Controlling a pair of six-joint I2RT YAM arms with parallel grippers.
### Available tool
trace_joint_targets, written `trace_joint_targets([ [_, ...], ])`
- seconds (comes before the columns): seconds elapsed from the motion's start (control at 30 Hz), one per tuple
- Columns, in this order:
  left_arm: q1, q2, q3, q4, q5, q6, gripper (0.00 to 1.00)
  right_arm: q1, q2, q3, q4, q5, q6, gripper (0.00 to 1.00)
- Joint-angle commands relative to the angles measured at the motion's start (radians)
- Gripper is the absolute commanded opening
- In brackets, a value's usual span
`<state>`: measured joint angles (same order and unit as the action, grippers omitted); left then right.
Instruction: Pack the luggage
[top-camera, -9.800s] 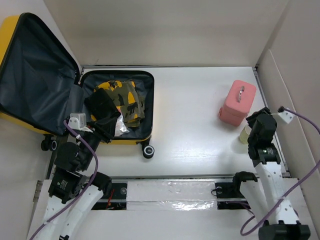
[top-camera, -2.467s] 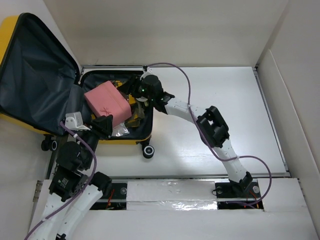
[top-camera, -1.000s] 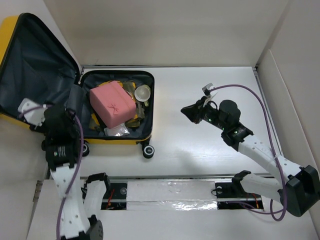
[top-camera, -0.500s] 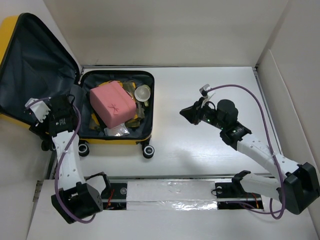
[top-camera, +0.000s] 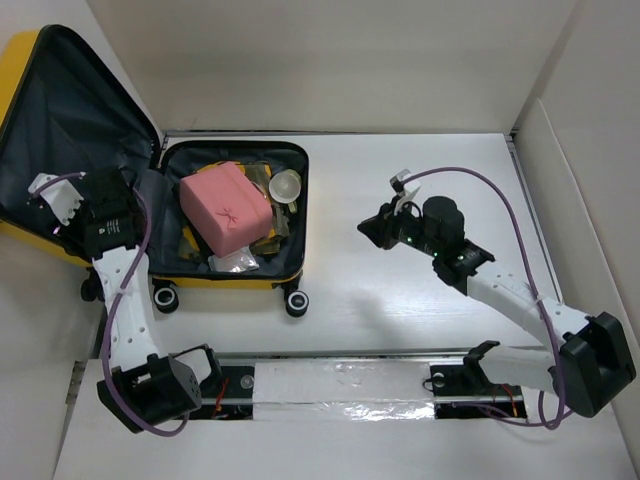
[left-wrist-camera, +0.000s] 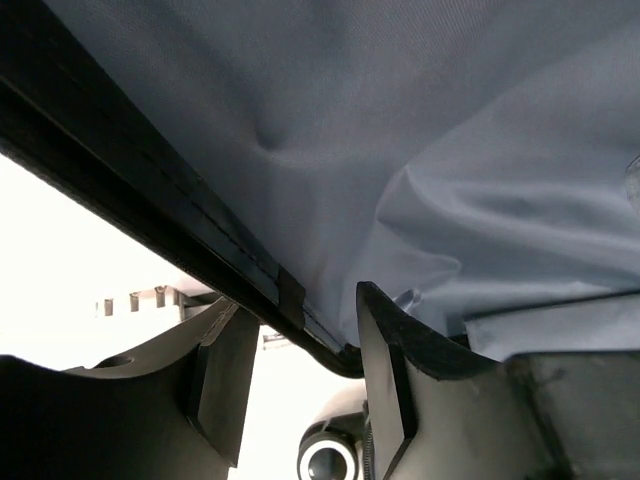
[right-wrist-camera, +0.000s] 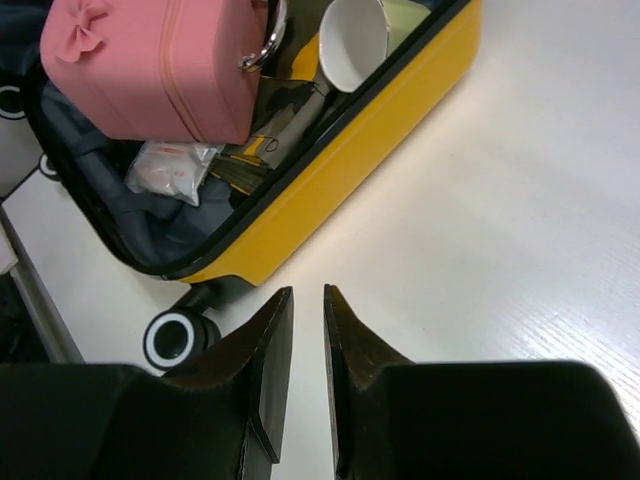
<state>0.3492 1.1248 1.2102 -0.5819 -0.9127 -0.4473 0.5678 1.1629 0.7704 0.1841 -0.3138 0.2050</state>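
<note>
The luggage (top-camera: 232, 282), a yellow suitcase, lies open at the table's left. Its grey-lined lid (top-camera: 70, 120) leans up and back. Its base holds a pink case (top-camera: 225, 207), a pale cup (top-camera: 286, 185), a camouflage garment (top-camera: 276, 228) and a plastic bag (top-camera: 236, 262). My left gripper (top-camera: 100, 197) is at the lid's lower edge. In the left wrist view it (left-wrist-camera: 300, 340) is open, with the lid's black rim (left-wrist-camera: 290, 300) between the jaws. My right gripper (top-camera: 368, 230) hovers over the table right of the luggage. It (right-wrist-camera: 308, 300) is almost shut and empty.
The suitcase's black wheels (top-camera: 296, 302) stick out at its near edge; one shows in the right wrist view (right-wrist-camera: 170, 338). White walls enclose the table at the back and right. The yellow shell (right-wrist-camera: 350, 150) lies just ahead of my right gripper.
The pink case and cup have gone from the table's right into the luggage. My left gripper has moved down and left to the lid's edge. My right gripper has moved well to the left.
</note>
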Motion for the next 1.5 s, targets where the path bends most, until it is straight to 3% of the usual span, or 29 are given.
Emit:
trace_joint_targets([
  [0.0, 0.001, -0.029, -0.038, 0.050, 0.000, 0.012, 0.39, -0.020, 0.014, 0.046, -0.005, 0.039, -0.013, 0.24],
  [0.07, 0.001, -0.036, -0.037, 0.042, -0.002, -0.004, 0.39, -0.029, 0.034, 0.047, -0.011, 0.039, -0.012, 0.24],
  [0.17, 0.001, -0.031, -0.023, 0.037, 0.032, 0.007, 0.04, -0.054, 0.044, 0.052, -0.024, 0.038, -0.007, 0.24],
  [0.2, -0.016, -0.036, -0.023, 0.040, 0.037, 0.012, 0.00, -0.054, 0.041, 0.050, -0.025, 0.035, -0.001, 0.24],
  [0.47, -0.162, -0.094, -0.035, 0.114, 0.144, 0.039, 0.00, -0.063, 0.064, 0.053, -0.023, 0.035, 0.010, 0.24],
  [0.77, -0.606, -0.097, -0.030, 0.103, 0.074, 0.009, 0.00, -0.072, 0.077, 0.050, -0.020, 0.059, 0.016, 0.24],
  [0.83, -0.647, -0.105, -0.057, 0.091, 0.103, -0.013, 0.00, -0.072, 0.075, 0.049, -0.020, 0.062, 0.019, 0.24],
  [0.93, -0.668, -0.160, -0.150, 0.114, 0.190, -0.030, 0.00, -0.082, 0.069, 0.046, -0.020, 0.074, 0.023, 0.24],
  [0.97, -0.668, -0.199, -0.200, 0.138, 0.306, -0.034, 0.00, -0.082, 0.069, 0.044, -0.020, 0.076, 0.024, 0.25],
  [1.07, -0.668, -0.273, -0.270, 0.159, 0.440, -0.030, 0.00, -0.082, 0.076, 0.044, -0.015, 0.079, 0.027, 0.25],
  [1.23, -0.668, -0.353, -0.328, 0.134, 0.639, 0.038, 0.00, -0.091, 0.084, 0.046, -0.018, 0.091, 0.028, 0.26],
  [1.27, -0.702, -0.397, -0.337, 0.155, 0.808, 0.029, 0.08, -0.091, 0.081, 0.044, -0.021, 0.100, 0.028, 0.27],
  [1.3, -0.702, -0.398, -0.337, 0.155, 0.810, 0.027, 0.19, -0.091, 0.081, 0.044, -0.021, 0.105, 0.028, 0.27],
  [1.37, -0.702, -0.449, -0.342, 0.169, 0.961, 0.030, 0.34, -0.091, 0.078, 0.041, -0.021, 0.111, 0.030, 0.27],
  [1.47, -0.702, -0.544, -0.293, 0.126, 0.960, 0.016, 0.32, -0.100, 0.075, 0.038, -0.021, 0.114, 0.031, 0.27],
])
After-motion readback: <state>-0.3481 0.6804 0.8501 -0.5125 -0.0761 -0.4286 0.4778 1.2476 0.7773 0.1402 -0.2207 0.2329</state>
